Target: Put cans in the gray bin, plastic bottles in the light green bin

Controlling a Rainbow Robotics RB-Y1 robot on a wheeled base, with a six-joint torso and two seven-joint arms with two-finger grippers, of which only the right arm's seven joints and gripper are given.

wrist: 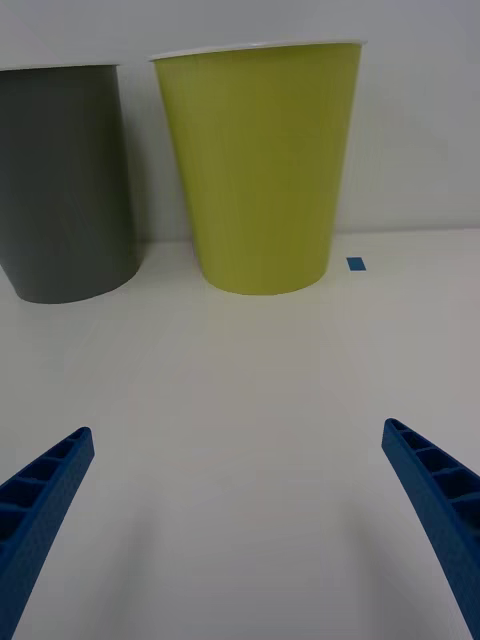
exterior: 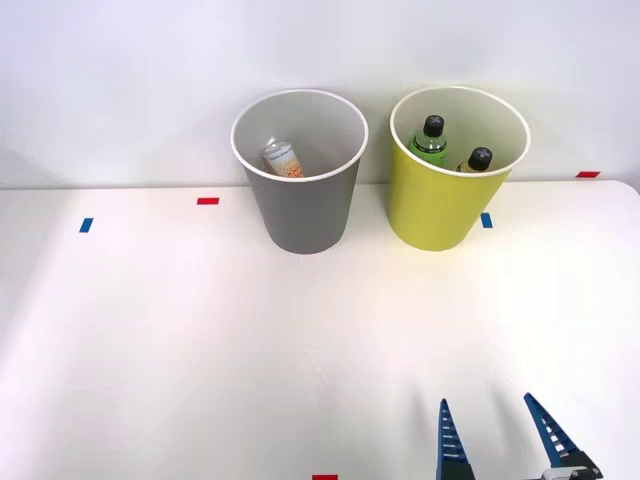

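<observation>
Bins side by side at the back of the white desk [exterior: 150, 330], and everything is sorted: the gray bin [exterior: 300, 215] holds the orange and white can [exterior: 283, 159], lying tilted against its inner wall. Just right of the gray bin stands the light green bin [exterior: 437, 212], and inside it sit two plastic bottles with black caps, the green bottle [exterior: 431, 140] and, beside it, the yellowish bottle [exterior: 477, 160]. The right gripper [exterior: 497, 437] hangs low over the desk, well in front of the light green bin, jaws released and spread wide, nothing between them. A small blue tape mark [exterior: 486, 220] sits on the desk just right of the light green bin's base.
</observation>
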